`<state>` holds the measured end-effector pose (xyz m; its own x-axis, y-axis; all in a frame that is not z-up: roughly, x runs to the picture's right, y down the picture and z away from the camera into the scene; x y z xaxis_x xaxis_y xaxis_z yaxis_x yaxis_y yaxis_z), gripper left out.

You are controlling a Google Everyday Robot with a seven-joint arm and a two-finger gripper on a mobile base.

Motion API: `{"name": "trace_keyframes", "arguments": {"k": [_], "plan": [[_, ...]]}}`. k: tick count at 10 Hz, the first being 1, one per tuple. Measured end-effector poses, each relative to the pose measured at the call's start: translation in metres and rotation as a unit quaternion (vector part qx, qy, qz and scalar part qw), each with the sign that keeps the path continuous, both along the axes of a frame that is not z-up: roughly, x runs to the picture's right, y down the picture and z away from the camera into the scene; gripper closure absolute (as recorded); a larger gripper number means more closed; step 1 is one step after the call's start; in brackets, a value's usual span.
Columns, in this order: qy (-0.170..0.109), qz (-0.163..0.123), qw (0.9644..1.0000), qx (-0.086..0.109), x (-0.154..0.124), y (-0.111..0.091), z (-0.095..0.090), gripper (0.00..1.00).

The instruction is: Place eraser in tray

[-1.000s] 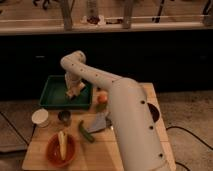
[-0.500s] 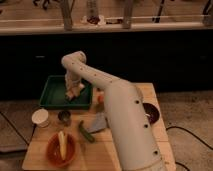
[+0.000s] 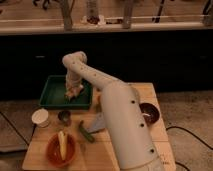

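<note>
Green plastic makes up the big shallow tray [image 3: 52, 92] at the back left of the wooden desk [image 3: 45, 150]. We see the white arm's gripper [image 3: 73, 93] low inside it. We cannot tell how wide it is spread or what it holds. A small pale tan block, maybe the eraser [image 3: 75, 92], shows right at the tip. Near us sits a round orange bowl [image 3: 61, 150].

Your wooden table [image 3: 146, 93] stands on speckled floor [image 3: 191, 107] before dark cabinets [image 3: 150, 55] under a pale counter [image 3: 150, 28]; the gripper [image 3: 73, 93] hangs over the tray [image 3: 54, 95].
</note>
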<state>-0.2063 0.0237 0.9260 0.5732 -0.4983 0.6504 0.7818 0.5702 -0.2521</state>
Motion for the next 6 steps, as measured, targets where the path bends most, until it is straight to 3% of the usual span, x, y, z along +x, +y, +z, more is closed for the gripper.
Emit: {"name": "trace_keyframes", "arguments": {"k": [6], "plan": [[-0.006,-0.012,0.9999,-0.002,-0.0017,0.0021,-0.0024,0.2]]}}
